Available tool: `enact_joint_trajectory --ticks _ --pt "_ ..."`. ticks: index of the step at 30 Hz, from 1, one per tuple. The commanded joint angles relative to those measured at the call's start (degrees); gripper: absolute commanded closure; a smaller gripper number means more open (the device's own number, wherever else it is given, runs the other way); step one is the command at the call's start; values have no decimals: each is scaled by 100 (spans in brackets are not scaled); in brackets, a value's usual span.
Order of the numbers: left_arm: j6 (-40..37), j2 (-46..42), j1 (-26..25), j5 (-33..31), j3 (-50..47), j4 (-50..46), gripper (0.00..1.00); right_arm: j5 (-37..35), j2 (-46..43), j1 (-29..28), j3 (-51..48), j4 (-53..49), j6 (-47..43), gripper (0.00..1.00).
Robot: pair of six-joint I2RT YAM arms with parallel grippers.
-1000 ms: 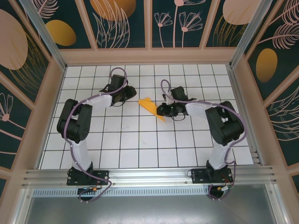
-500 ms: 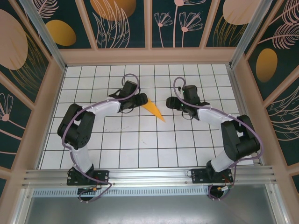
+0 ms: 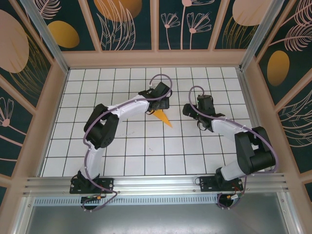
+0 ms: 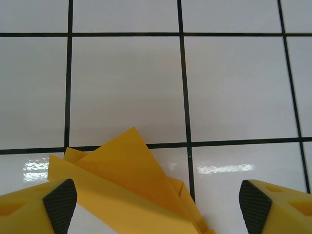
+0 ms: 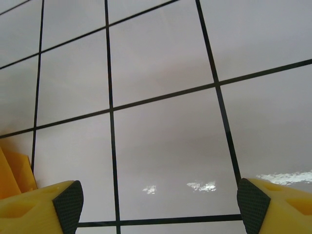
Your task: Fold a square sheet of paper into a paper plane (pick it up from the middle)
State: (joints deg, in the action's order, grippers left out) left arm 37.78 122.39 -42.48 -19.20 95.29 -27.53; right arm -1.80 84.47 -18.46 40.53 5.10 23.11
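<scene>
Orange-yellow, the paper plane [image 3: 163, 117] lies loose near the middle of the surface [image 3: 146, 156], the left pincer [image 4: 158, 207] over its wide end with jaws apart, the right pincer [image 5: 161, 202] likewise apart beside it; unpressed flaps may spring open, or a closing jaw might crumple them.

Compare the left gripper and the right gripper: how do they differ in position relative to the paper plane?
The left gripper hangs over the wide end of the paper plane; the right gripper hangs over bare tiles beside it. Paper lies between the left gripper's fingers; the right gripper's wrist view has paper just at its left edge. Both are open, holding nothing.
</scene>
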Motion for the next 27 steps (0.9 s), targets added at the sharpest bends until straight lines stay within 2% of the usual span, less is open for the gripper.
enact_joint_trajectory --ticks 1,13,19,27 --pt "-253 240 -34 -466 261 -879 11 -138 -153 48 -79 140 136 16" --pt "114 -191 -41 -44 -385 -440 26 373 -86 132 -63 217 290 17" --pt "626 -738 -41 202 -1123 61 37 460 -74 148 -59 215 308 18" --pt "1155 -1326 -33 601 -2055 871 36 550 -16 152 -44 210 343 19"
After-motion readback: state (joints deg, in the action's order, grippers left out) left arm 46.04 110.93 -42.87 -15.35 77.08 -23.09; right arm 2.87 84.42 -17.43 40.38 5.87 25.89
